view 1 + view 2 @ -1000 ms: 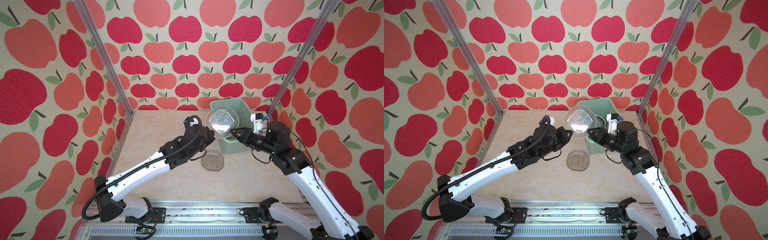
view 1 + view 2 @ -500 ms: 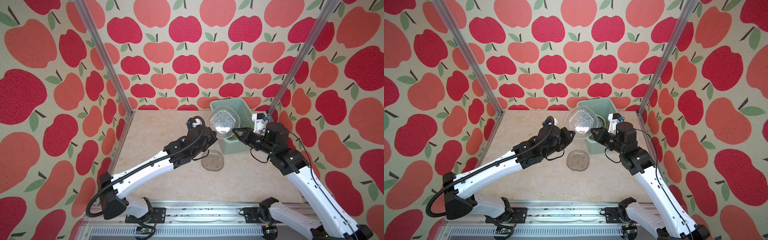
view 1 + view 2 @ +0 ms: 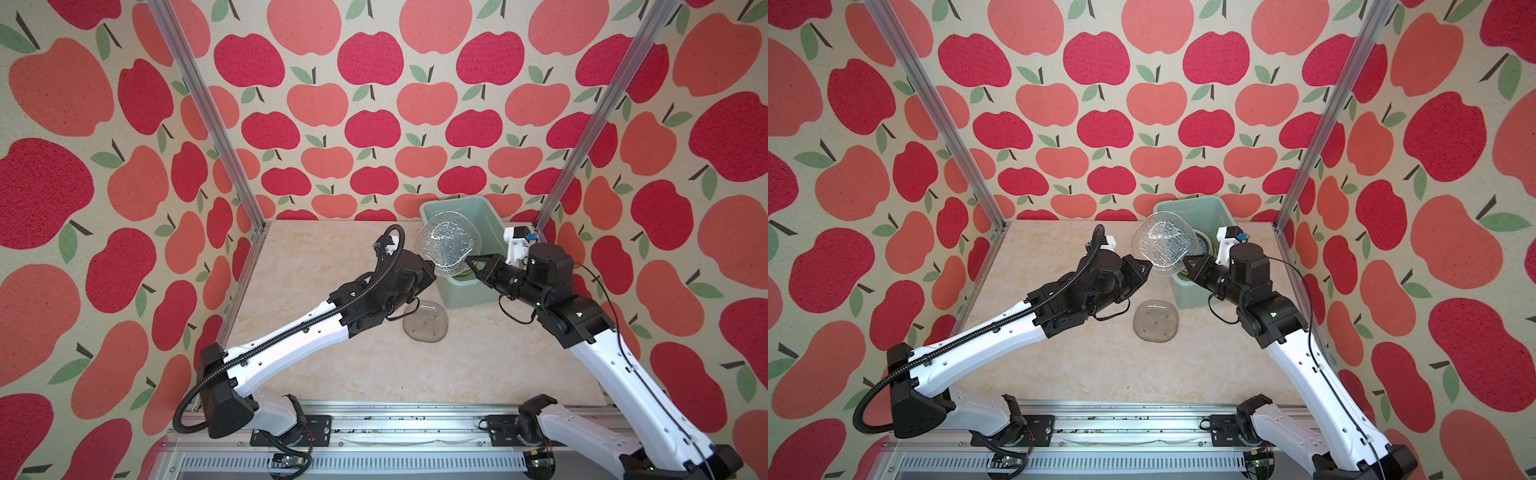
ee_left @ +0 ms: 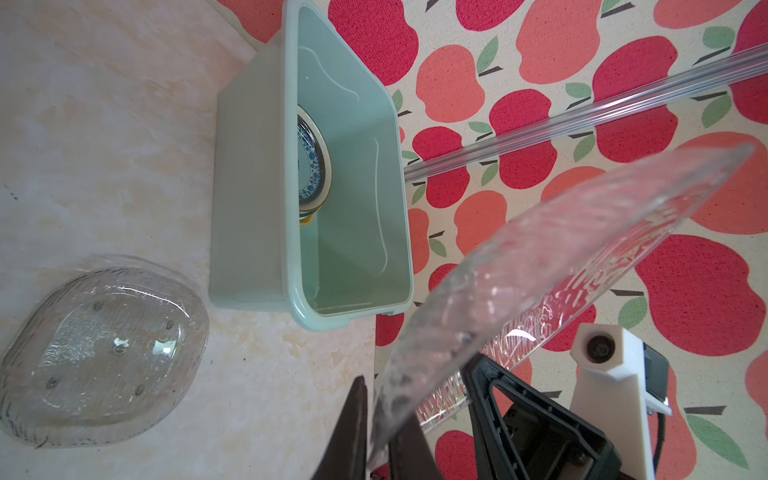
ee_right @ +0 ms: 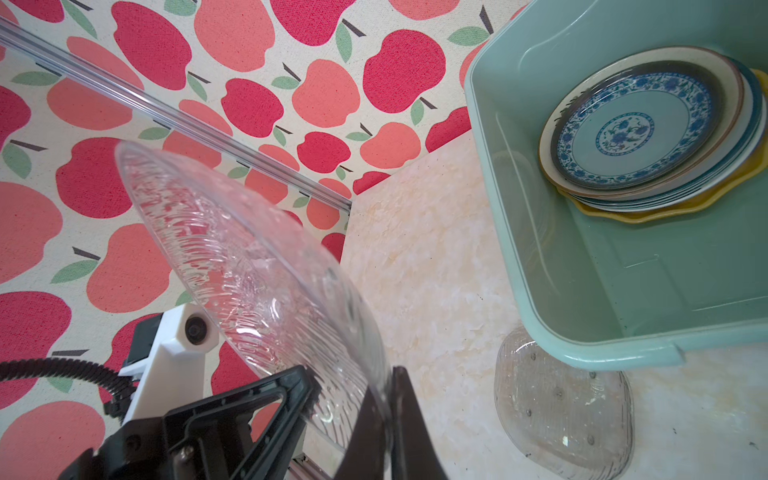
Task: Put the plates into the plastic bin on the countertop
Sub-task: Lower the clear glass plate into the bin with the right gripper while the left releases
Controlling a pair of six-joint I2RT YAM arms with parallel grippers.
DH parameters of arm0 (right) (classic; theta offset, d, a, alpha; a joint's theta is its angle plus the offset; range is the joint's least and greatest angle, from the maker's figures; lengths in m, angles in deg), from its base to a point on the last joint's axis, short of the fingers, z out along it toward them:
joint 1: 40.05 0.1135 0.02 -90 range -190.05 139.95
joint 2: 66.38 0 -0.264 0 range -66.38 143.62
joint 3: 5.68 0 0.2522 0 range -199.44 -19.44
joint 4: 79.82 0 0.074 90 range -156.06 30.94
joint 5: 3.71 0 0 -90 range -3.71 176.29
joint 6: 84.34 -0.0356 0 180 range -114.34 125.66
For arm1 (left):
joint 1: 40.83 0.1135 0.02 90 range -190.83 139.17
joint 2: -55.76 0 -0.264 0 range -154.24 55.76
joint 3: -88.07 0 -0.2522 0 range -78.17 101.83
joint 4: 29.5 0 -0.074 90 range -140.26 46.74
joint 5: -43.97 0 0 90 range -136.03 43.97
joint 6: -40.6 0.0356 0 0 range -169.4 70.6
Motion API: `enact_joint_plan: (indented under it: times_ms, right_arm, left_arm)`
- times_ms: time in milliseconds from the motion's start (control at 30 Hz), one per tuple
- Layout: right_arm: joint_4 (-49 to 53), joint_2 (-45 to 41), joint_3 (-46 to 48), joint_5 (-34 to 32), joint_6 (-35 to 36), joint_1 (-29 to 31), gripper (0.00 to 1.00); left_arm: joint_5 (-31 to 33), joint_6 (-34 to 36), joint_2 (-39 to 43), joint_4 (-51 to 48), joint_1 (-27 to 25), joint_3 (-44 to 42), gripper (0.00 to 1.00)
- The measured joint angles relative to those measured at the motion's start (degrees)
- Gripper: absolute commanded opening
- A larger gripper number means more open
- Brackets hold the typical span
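- Raised plate: clear ribbed glass, tilted up on edge in the air, close to the bin's near left corner, clear of the worktop.
- Right tool: clamped together on that plate's rim.
- Left tool: opposite rim in the narrow gap between its fingers; gripping or merely alongside, cannot tell.
- Bin: mint green, at the far right corner of the worktop.
- Stack: on the bin floor, blue-patterned plate on top, yellow one underneath.
- Lying plate: second clear glass one, flat on the worktop just beside the bin's near end, below the two tools.
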Motion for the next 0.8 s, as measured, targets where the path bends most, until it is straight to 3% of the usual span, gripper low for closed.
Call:
enact_joint_plan:
  times_ms: [400,500,800]
  right_arm:
    - [0.0,2.0,-1.6,0.2,-0.2,-5.1,0.02]
    - [0.0,2.4,-2.3,0.6,-0.9,-7.7,0.02]
    - [0.0,8.1,-6.0,1.5,-5.5,-13.7,0.01]
  left_arm:
    - [0.4,2.1,0.0,0.2,1.1,0.0,0.45]
    - [0.4,3.8,0.2,0.5,1.3,0.0,0.55]
    - [-6.8,21.8,0.3,2.5,2.1,6.7,0.81]
